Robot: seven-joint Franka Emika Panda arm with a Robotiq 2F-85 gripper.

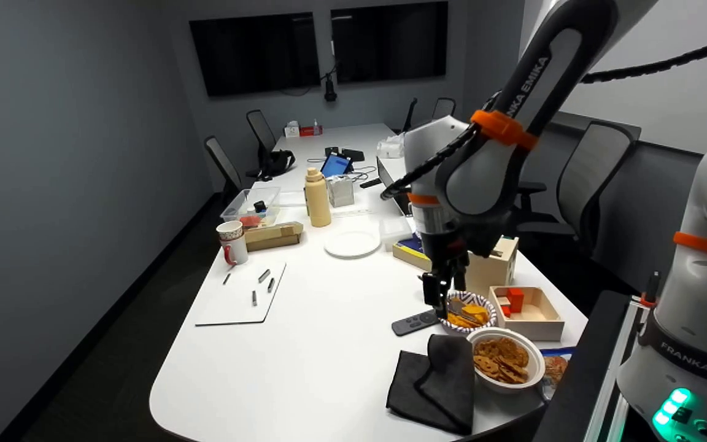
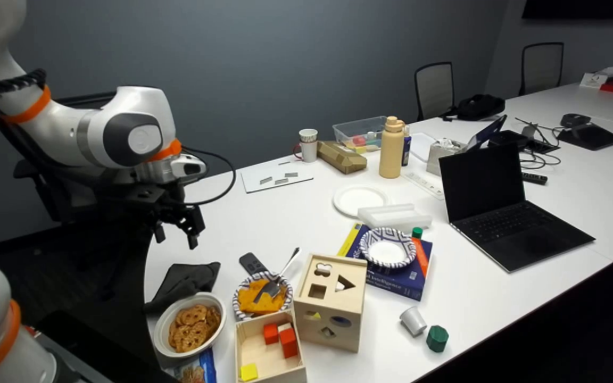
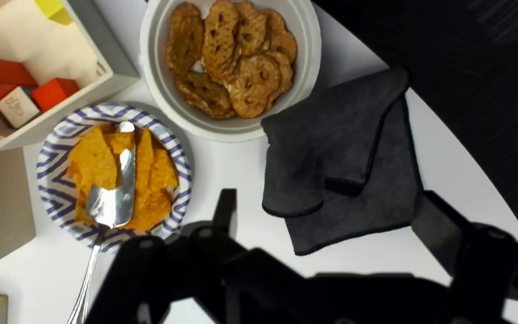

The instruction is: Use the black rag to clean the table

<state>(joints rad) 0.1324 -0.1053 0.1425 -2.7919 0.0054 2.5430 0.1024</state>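
The black rag (image 1: pixel 433 387) lies loosely folded, with one part turned over on top, on the white table (image 1: pixel 329 368) near its rounded end. It also shows in an exterior view (image 2: pixel 187 282) and in the wrist view (image 3: pixel 340 148). My gripper (image 1: pixel 445 293) is open and empty, above the table. In an exterior view the gripper (image 2: pixel 177 238) hangs above the rag. In the wrist view its fingers (image 3: pixel 331 211) are wide apart, with the rag's lower part showing between them. The right finger covers one rag corner in that view; they do not touch.
A white bowl of pretzel crisps (image 3: pixel 308 45) stands against or very near the rag. A patterned bowl of chips (image 3: pixel 180 180) holds a metal utensil (image 3: pixel 126 180). A remote (image 1: pixel 415 323), a wooden tray with blocks (image 1: pixel 540 331) and a wooden shape box (image 2: pixel 333 319) stand nearby.
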